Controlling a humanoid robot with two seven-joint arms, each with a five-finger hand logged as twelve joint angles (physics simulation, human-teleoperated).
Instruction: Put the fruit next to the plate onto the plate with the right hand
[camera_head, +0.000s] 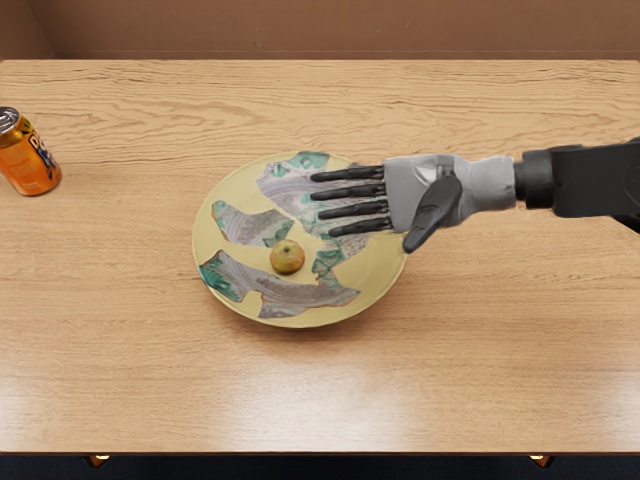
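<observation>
A small yellow-green fruit (287, 257) lies on the yellow plate (225, 195) painted with grey fish, near the plate's middle. My right hand (350, 202) comes in from the right edge and hovers over the plate's right half, fingers stretched out flat and pointing left, thumb hanging down. It holds nothing. The fruit sits a little below and left of its fingertips, apart from them. The left arm does not show.
An orange drink can (26, 152) stands upright at the table's far left edge. The wooden table (320, 380) ends close to the picture's bottom, with a wall behind its far edge.
</observation>
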